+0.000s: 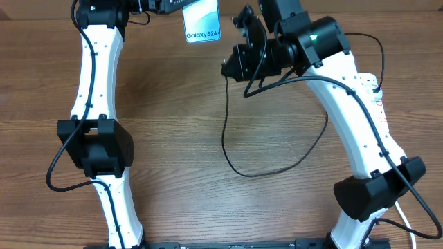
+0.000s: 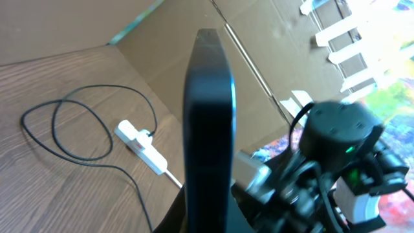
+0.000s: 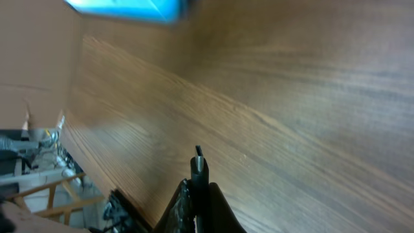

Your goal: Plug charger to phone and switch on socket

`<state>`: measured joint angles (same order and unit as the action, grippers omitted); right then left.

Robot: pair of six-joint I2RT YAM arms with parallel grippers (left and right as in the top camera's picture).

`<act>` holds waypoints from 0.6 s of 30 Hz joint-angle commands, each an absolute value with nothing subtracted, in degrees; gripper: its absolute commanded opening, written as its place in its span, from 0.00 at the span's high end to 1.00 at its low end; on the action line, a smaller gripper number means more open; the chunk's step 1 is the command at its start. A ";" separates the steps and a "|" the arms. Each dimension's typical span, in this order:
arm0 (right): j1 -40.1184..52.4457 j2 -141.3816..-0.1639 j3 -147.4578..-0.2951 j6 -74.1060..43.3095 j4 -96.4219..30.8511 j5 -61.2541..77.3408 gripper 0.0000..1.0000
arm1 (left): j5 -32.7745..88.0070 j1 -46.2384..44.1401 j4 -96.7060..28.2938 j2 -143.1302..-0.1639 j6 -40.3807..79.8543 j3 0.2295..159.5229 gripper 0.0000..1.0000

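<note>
My left gripper (image 1: 165, 5) is shut on the phone (image 1: 201, 21) and holds it up at the far edge, its lit light blue screen facing the overhead camera. In the left wrist view the phone (image 2: 208, 116) shows edge-on and dark. My right gripper (image 1: 234, 63) is shut on the connector end of the charger (image 1: 232, 149), just right of and below the phone. In the right wrist view the connector tip (image 3: 199, 167) sticks out between the fingers (image 3: 197, 204), pointing towards the phone's blue screen (image 3: 126, 6). The black cable loops across the table. The socket (image 2: 139, 145), a white strip, lies on the table.
The socket also shows at the right edge in the overhead view (image 1: 378, 90), mostly hidden by my right arm (image 1: 353, 117). A brown cardboard wall (image 2: 259, 58) stands behind the table. My left arm (image 1: 97, 104) reaches along the left side.
</note>
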<state>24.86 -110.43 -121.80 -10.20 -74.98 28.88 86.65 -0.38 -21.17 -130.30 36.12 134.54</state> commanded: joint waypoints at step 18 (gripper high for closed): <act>25.04 -111.31 -77.82 -11.88 -60.05 23.03 0.88 | 83.44 -0.34 -21.39 -129.64 36.84 135.11 0.96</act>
<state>24.86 -111.79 -82.52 -9.43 -63.61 26.61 83.09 -0.38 -21.43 -130.30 36.12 134.54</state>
